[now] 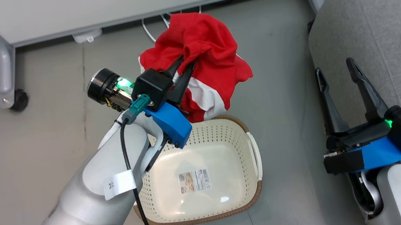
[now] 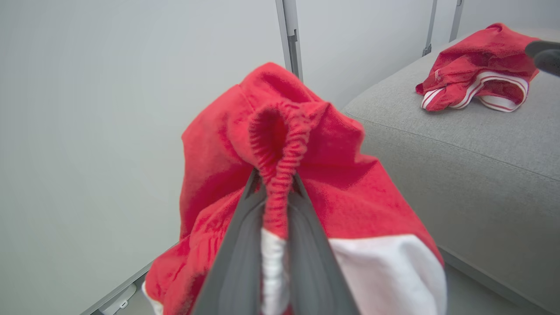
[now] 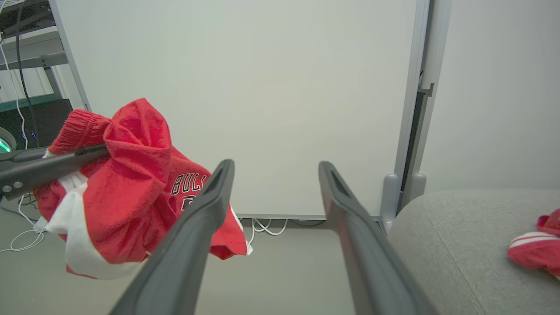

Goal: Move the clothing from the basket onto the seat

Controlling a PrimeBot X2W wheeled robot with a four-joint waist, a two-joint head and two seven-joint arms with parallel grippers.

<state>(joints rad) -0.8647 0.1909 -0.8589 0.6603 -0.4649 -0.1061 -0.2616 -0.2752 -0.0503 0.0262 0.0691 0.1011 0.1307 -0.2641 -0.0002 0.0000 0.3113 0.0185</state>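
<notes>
Red garment (image 2: 350, 205) between the left jaws

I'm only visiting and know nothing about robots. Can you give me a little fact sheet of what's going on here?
Left gripper: shut on the held garment, red and white, hanging clear of the basket
Right gripper: open, holding nothing, by the seat
Basket: empty, sticker on its floor
Seat: second garment lies on it
Remaining: held garment to the seat
</notes>
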